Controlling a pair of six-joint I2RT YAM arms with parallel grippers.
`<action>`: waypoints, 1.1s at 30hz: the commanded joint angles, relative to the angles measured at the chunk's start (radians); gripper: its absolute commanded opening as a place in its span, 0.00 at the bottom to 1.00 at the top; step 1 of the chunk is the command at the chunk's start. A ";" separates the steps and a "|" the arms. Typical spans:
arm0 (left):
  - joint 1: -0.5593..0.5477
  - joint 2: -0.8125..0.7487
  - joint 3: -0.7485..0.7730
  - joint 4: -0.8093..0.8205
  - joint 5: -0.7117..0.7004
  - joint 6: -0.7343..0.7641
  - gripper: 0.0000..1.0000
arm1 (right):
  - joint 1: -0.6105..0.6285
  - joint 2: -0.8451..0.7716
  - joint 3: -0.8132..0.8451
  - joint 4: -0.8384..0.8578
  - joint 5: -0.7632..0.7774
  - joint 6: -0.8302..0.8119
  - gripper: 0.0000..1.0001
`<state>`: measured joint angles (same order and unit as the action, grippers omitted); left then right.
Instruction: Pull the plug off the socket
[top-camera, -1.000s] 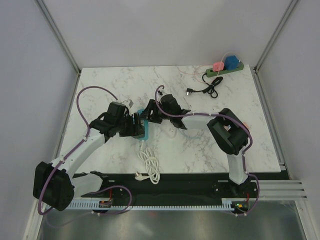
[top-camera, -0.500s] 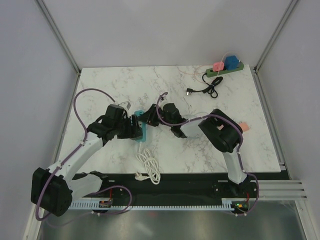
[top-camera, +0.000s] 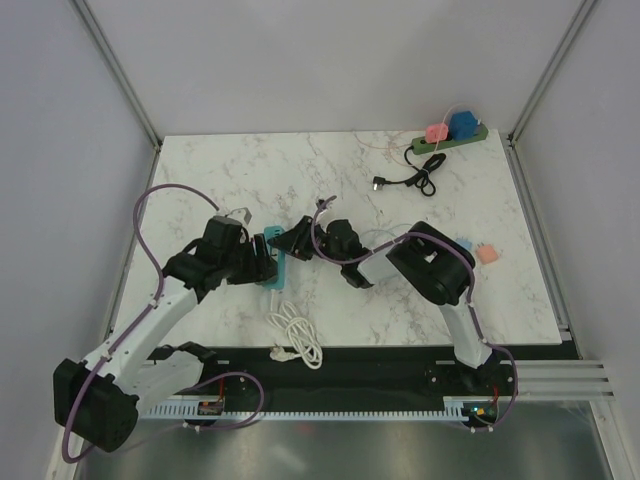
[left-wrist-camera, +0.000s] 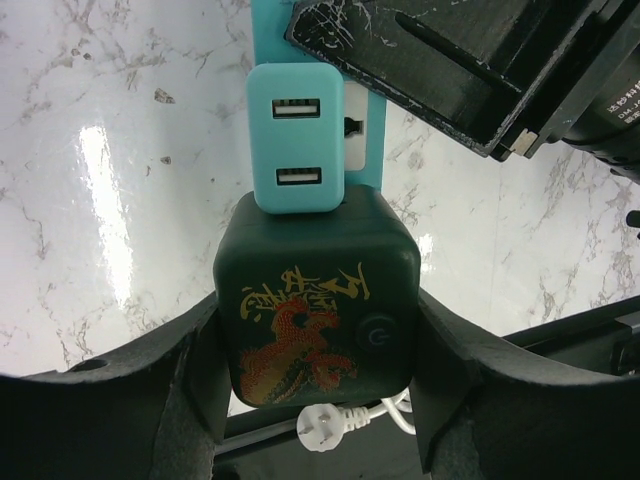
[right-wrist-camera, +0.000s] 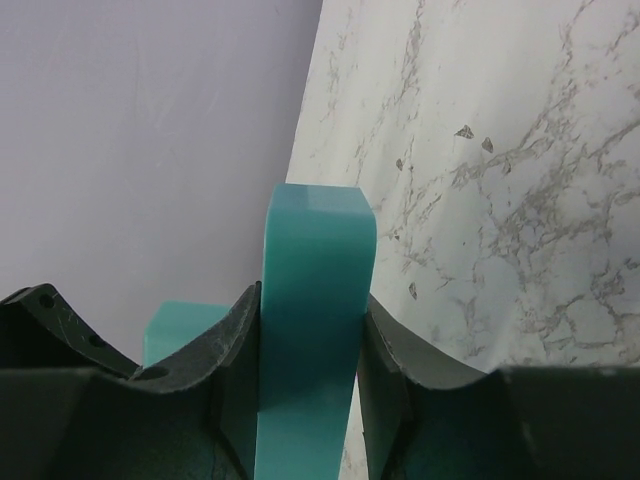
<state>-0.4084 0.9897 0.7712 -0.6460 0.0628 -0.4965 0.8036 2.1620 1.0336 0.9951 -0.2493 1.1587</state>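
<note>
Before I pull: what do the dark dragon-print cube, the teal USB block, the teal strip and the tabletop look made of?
Dark cube: moulded plastic, satin; soft highlights, rounded edges, printed dragon.
Teal USB block and teal strip: matte plastic, probably; even colour, no glare.
Tabletop: glossy marble-look surface, grey veins, light glare; stone or laminate, cannot tell.

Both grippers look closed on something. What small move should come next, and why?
Probably the left gripper should draw the black dragon-printed block straight back, away from the teal strip, while the right gripper holds firm. Each gripper is closed on its part, and the block is not yet apart from the strip.
</note>
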 joint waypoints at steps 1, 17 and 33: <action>0.014 -0.092 0.100 0.046 -0.040 -0.036 0.02 | -0.035 0.091 -0.079 -0.092 0.070 -0.166 0.00; 0.017 -0.054 0.132 0.019 0.008 0.058 0.02 | -0.034 0.069 -0.141 -0.063 0.180 -0.195 0.00; -0.061 0.050 0.221 -0.130 -0.242 0.044 0.02 | 0.026 0.098 0.083 -0.455 0.277 -0.122 0.00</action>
<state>-0.4740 1.0702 0.9333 -0.7555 -0.0296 -0.4473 0.8417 2.1963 1.1770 0.6338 0.0132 1.1069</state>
